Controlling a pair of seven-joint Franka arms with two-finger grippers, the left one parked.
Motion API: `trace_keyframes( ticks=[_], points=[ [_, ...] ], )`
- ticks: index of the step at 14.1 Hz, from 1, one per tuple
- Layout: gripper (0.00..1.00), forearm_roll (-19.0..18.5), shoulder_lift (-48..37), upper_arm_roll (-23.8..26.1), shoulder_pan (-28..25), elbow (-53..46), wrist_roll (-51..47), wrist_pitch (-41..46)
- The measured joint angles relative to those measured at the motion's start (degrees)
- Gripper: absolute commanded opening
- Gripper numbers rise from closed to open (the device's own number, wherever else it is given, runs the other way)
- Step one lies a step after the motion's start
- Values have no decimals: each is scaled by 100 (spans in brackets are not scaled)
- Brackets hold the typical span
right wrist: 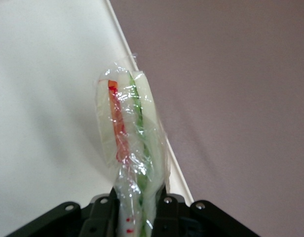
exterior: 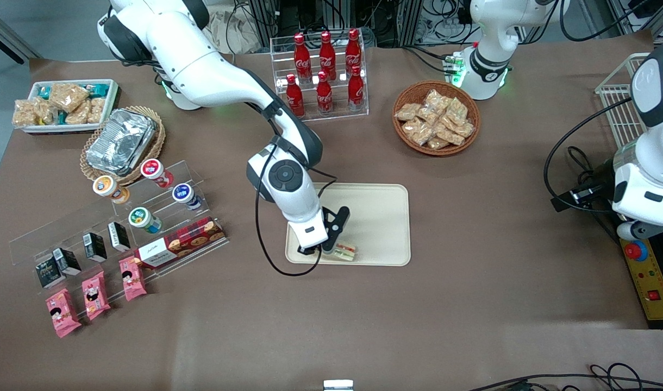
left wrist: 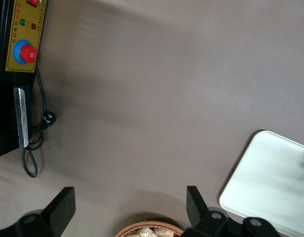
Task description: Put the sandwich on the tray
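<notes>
— Sandwich [right wrist: 128, 143] location?

— Pinched between the fingers of the gripper [exterior: 328, 249], right over the tray [exterior: 380, 217], at the tray's edge nearest the front camera. In the right wrist view it stands on edge, wrapped in clear film, red and green filling showing between pale bread.

— Is it resting on the tray?

— Hard to tell; it sits at or just above the tray's surface, beside the rim.

— Anything near?

— Only brown tabletop [exterior: 473, 304] past the rim.
</notes>
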State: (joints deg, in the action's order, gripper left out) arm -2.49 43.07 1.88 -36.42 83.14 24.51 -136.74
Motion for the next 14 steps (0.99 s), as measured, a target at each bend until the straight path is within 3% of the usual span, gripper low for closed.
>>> trace_keyframes(
  ticks=[3,4,5,7,8,9,14],
  points=[
    [38,-2,9,0,-127,-8,27,-24],
    [52,-2,19,0,-167,-8,27,-47],
    [57,-2,40,0,-196,-8,26,-89],
    [59,-2,99,-2,-215,-8,26,-211],
    [68,-3,131,-9,-215,-8,27,-294],
    [100,-3,159,-16,-215,-8,27,-362],
    [100,0,147,-66,-149,-105,15,-424]
  ],
)
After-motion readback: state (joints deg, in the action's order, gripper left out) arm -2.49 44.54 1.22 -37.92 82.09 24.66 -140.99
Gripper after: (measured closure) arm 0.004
